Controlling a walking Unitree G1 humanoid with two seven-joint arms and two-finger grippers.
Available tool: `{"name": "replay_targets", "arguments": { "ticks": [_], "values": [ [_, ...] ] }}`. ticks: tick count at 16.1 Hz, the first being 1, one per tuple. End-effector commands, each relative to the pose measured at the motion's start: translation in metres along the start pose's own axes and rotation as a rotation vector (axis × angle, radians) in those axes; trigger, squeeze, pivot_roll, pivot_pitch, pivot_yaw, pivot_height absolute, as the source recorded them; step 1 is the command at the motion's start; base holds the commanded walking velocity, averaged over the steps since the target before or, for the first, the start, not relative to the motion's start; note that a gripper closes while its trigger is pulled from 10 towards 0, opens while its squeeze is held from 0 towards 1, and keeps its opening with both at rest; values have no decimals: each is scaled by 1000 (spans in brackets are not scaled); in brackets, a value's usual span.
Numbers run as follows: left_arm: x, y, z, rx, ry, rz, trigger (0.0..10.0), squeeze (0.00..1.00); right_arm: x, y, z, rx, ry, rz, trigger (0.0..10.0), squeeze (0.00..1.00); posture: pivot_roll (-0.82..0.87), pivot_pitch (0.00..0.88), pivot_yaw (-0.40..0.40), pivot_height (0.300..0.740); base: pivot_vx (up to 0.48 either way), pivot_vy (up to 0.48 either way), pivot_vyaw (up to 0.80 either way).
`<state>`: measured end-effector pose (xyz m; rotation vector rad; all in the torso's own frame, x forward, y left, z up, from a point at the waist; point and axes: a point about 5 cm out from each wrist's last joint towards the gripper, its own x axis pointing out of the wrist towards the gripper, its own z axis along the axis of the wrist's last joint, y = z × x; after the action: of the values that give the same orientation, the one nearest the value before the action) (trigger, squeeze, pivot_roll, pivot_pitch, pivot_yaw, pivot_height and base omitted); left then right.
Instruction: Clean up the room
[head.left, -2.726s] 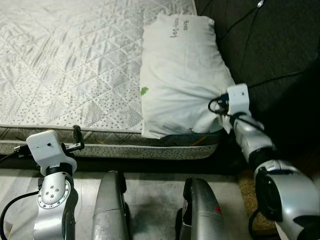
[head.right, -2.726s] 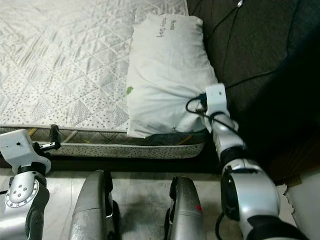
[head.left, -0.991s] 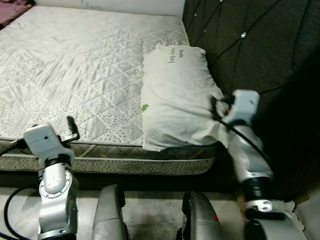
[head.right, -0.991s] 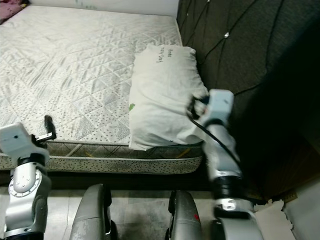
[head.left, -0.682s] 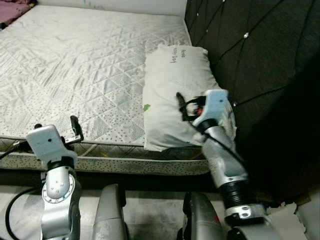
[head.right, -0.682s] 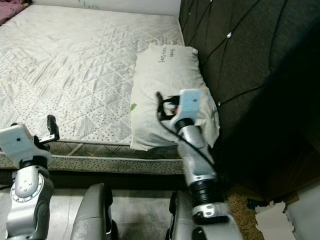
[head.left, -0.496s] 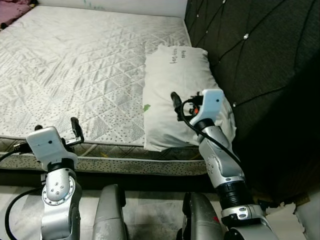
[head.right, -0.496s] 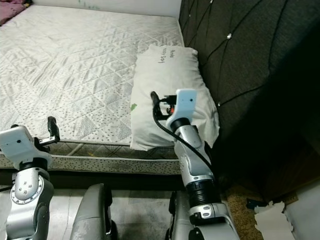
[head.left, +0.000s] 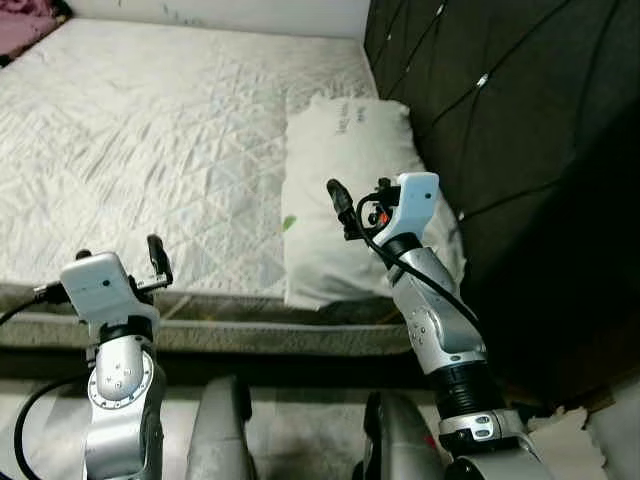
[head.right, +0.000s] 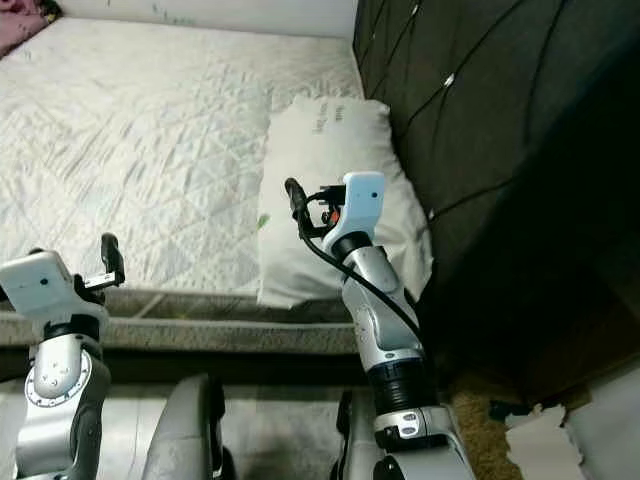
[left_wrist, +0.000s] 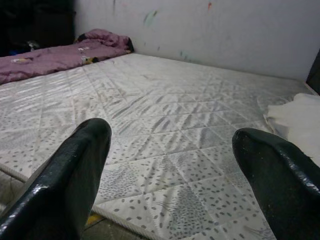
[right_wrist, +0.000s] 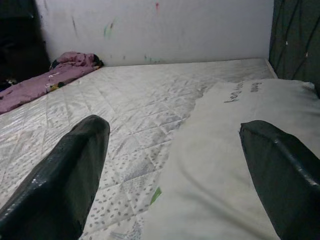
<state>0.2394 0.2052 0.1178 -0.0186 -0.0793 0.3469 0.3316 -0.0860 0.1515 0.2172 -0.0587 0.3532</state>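
While both hands were held wide open and empty, the right hand (head.left: 338, 200) was raised above the white pillow (head.left: 340, 170), and the left hand (head.left: 155, 258) near the mattress (head.left: 150, 150) edge. Dark handwriting was seen on the pillow by the headboard (head.left: 480, 100), too blurred to be read. A purple blanket (left_wrist: 45, 55) lay at the far side.

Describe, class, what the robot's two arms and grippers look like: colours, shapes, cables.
Both arms are silver, built of rounded jointed segments. Each wrist carries a white boxy block with black cables looping from it. The left gripper and right gripper each have two long, glossy black fingers with rounded tips.
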Motion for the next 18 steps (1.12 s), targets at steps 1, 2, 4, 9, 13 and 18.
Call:
{"name": "replay_targets", "arguments": {
  "ticks": [1, 2, 4, 9, 13, 18],
  "values": [
    [3, -5, 2, 7, -5, -11, 10000, 0, 2, -5, 11, -8, -29, -12, 10000, 0, -11, 0, -31, 668, 0, 0, 0],
    [3, -7, 2, -7, -3, -14, 10000, 0, 2, -7, 9, -11, -17, -17, 10000, 0, -12, 0, -36, 683, 0, 0, 0],
    [2, -6, 1, -13, 3, -7, 10000, 0, 4, -8, 8, -28, -8, -27, 10000, 0, -9, 0, -36, 708, 0, 0, 0],
    [3, 0, -1, 36, 43, 83, 10000, 0, 4, -13, 4, -36, 14, -65, 10000, 0, -2, 0, -35, 740, 0, 0, 0],
    [6, -1, 0, 28, 23, 53, 10000, 0, 2, -19, -1, -36, 36, -106, 10000, 0, -10, 0, -39, 740, 0, 0, 0],
    [8, -10, -1, -5, 36, 17, 10000, 0, -1, -24, -11, -29, 78, -153, 10000, 0, -19, 0, -30, 740, 0, 0, 0]
  ]
}}
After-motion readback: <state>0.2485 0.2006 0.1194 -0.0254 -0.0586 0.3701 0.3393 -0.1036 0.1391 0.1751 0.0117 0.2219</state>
